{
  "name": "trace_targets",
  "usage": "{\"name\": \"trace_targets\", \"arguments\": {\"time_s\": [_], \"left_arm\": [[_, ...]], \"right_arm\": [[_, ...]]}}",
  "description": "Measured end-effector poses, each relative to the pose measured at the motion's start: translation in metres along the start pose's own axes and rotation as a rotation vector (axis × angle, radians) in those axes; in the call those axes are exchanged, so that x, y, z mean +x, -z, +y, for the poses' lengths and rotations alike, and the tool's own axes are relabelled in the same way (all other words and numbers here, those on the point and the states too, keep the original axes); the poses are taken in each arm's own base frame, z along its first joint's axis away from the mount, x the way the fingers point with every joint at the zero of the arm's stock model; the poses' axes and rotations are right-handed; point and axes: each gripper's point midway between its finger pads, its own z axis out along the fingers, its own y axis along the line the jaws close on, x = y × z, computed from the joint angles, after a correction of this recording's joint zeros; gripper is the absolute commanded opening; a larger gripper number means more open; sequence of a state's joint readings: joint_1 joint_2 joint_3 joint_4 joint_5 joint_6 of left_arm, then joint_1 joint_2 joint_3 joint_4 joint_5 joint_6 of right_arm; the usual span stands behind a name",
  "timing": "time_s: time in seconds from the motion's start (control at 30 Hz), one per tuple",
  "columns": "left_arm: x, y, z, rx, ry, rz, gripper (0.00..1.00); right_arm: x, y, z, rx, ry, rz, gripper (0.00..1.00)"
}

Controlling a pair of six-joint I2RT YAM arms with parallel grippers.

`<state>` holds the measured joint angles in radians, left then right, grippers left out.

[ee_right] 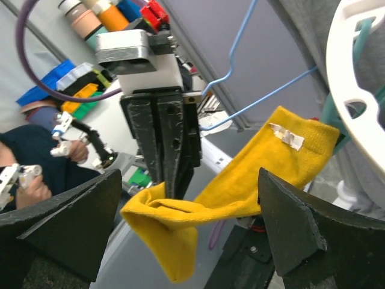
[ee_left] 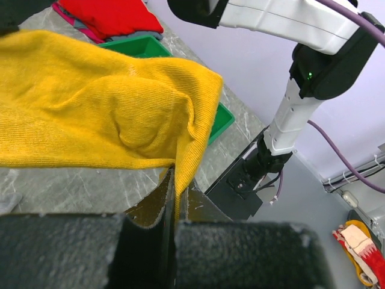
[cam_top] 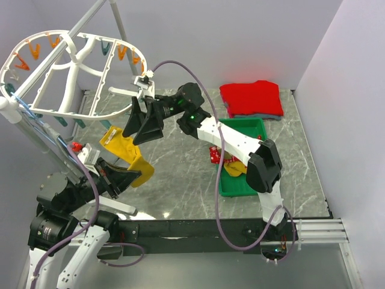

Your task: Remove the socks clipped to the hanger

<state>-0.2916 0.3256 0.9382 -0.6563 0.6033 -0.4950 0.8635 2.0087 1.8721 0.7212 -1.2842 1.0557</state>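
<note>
A mustard-yellow sock (cam_top: 124,150) hangs below the near rim of the white oval hanger (cam_top: 66,66), which carries orange and teal clips. My left gripper (cam_top: 125,174) is shut on the sock's lower part; the left wrist view shows the sock (ee_left: 102,114) pinched between the fingers (ee_left: 150,205). My right gripper (cam_top: 141,129) is open just right of the sock's upper part. In the right wrist view the sock (ee_right: 240,180) stretches between its spread fingers (ee_right: 301,229), with the left gripper (ee_right: 171,180) clamped on it. The sock's top end lies by the hanger rim (ee_right: 355,78); whether a clip holds it I cannot tell.
A green tray (cam_top: 255,125) on the right holds a red patterned sock (cam_top: 215,155) and a yellowish one (cam_top: 234,168). A folded red garment (cam_top: 251,98) lies behind it. The hanger's stand pole (cam_top: 36,120) runs along the left. Walls close the back and right.
</note>
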Motion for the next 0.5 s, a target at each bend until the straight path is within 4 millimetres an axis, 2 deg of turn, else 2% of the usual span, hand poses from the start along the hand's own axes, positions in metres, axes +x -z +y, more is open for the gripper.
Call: {"name": "trace_targets", "arguments": {"time_s": [0.2,0.37,0.5], "left_arm": [[-0.001,0.001,-0.002,0.003,-0.004,-0.005,0.01],[-0.002,0.001,-0.002,0.005,-0.004,-0.006,0.01],[-0.002,0.000,-0.002,0.007,0.000,-0.009,0.01]], "right_arm": [[-0.002,0.000,0.010,0.022,0.000,0.016,1.00],[-0.011,0.005,0.016,0.184,0.031,-0.029,1.00],[-0.020,0.020,0.024,0.365,0.069,-0.128,1.00]]}}
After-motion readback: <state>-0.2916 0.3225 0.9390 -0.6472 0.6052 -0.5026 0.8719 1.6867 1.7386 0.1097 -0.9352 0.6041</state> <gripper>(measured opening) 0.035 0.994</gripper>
